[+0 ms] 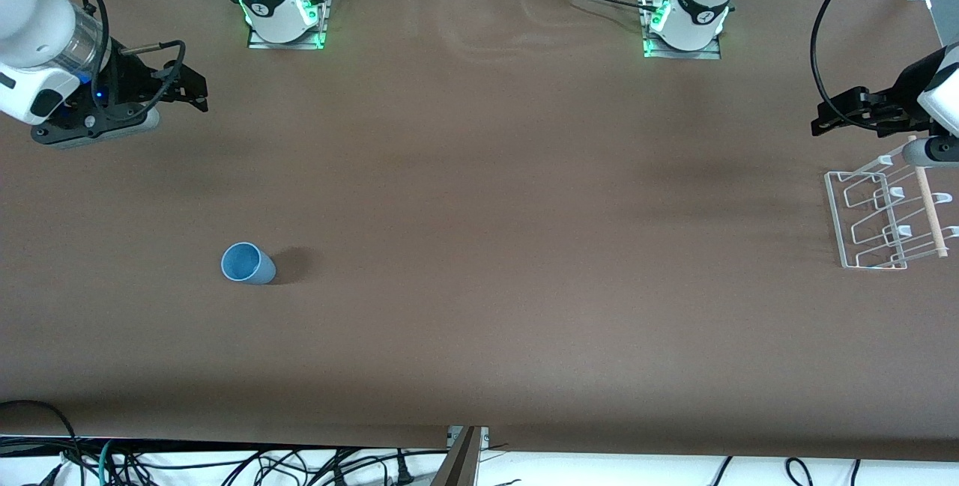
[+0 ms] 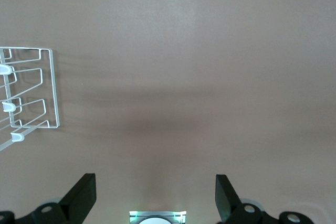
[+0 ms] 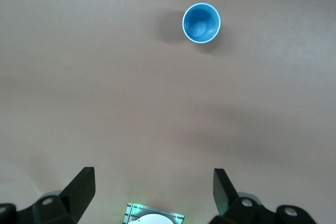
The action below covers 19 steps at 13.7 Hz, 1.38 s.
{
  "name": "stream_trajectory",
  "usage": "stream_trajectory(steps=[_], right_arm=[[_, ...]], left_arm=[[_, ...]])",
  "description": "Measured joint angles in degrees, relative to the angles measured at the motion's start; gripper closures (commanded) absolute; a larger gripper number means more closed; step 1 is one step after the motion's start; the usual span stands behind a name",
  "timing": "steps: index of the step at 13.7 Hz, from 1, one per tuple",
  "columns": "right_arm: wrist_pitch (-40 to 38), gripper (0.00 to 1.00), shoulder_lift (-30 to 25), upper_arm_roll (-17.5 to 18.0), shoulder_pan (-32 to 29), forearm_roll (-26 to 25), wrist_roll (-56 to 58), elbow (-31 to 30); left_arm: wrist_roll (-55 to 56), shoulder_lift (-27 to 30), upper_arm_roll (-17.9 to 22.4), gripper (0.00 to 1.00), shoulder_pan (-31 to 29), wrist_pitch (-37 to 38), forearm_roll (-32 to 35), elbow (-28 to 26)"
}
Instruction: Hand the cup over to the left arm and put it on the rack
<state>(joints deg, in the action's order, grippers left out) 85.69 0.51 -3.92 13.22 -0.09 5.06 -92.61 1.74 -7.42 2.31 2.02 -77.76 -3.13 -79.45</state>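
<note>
The light-blue cup [image 1: 248, 263] stands upright with its mouth up on the brown table, toward the right arm's end. It also shows in the right wrist view [image 3: 201, 23]. My right gripper [image 1: 196, 93] hangs open and empty over bare table, well apart from the cup; its jaws stand wide in the right wrist view [image 3: 154, 190]. The white wire rack [image 1: 873, 216] with its wooden dowel [image 1: 929, 205] stands at the left arm's end and shows in the left wrist view [image 2: 50, 90]. My left gripper [image 1: 822, 120] is open and empty over the table beside the rack [image 2: 155, 195].
The two arm bases [image 1: 285, 22] [image 1: 682, 29] with green lights stand along the table's back edge. Cables [image 1: 225, 463] lie below the table's front edge. A black cable [image 1: 820, 44] loops down to the left arm.
</note>
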Motion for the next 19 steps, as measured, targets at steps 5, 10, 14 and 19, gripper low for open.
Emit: stream_trajectory(steps=[5, 10, 14, 19], right_arm=[[-0.5, 0.01, 0.1, 0.0, -0.2, -0.2, 0.0, 0.5], [-0.5, 0.01, 0.5, -0.3, -0.9, -0.4, 0.0, 2.2], [-0.4, 0.01, 0.8, 0.1, -0.8, -0.4, -0.9, 2.5], [-0.3, 0.01, 1.4, 0.1, -0.9, -0.4, -1.6, 3.1]], left_arm=[[0.0, 0.0, 0.0, 0.00, 0.0, 0.0, 0.0, 0.0], [0.0, 0.0, 0.0, 0.00, 0.0, 0.0, 0.0, 0.0], [0.0, -0.1, 0.0, 0.00, 0.0, 0.0, 0.0, 0.0], [0.0, -0.4, 0.0, 0.00, 0.0, 0.0, 0.0, 0.0]])
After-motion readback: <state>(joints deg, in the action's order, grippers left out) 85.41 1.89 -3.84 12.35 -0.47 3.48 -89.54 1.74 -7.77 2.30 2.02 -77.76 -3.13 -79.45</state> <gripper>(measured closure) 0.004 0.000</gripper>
